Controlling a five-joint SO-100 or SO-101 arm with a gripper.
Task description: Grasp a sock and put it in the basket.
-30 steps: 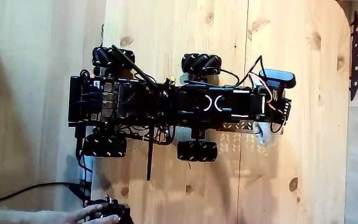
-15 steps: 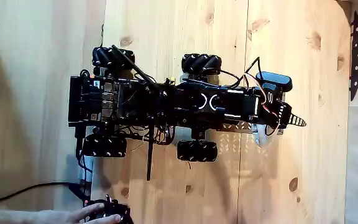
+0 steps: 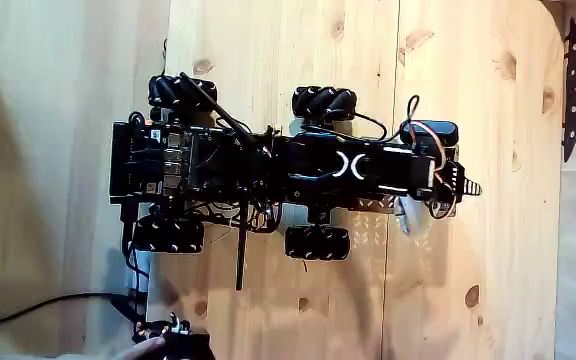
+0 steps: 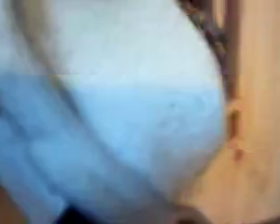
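the jaws stood part open at the sock (image 4: 112, 103), as best the wrist view told: pale whitish-grey fabric pressed right up against the lens, blurred and bulging. in the fixed view the gripper (image 3: 465, 186) reached to the right end of the wheeled base (image 3: 208, 170), its dark tip pointing right, and a lump of the sock (image 3: 410, 216) hung just below and behind the jaws. under that lump lay the basket (image 3: 368, 232), a perforated metal tray alongside the chassis, with one wheel (image 3: 316, 241) at its left end.

the risk looked like a poor release: most of the sock seemed to dangle outside the fingers, so it could have fallen onto the wooden table (image 3: 488, 110) rather than into the tray.

the arm lay stretched nearly flat along the base, extended rightward, wires looping over its wrist. farther off, a hand controller (image 3: 173, 345) sat at the lower edge.
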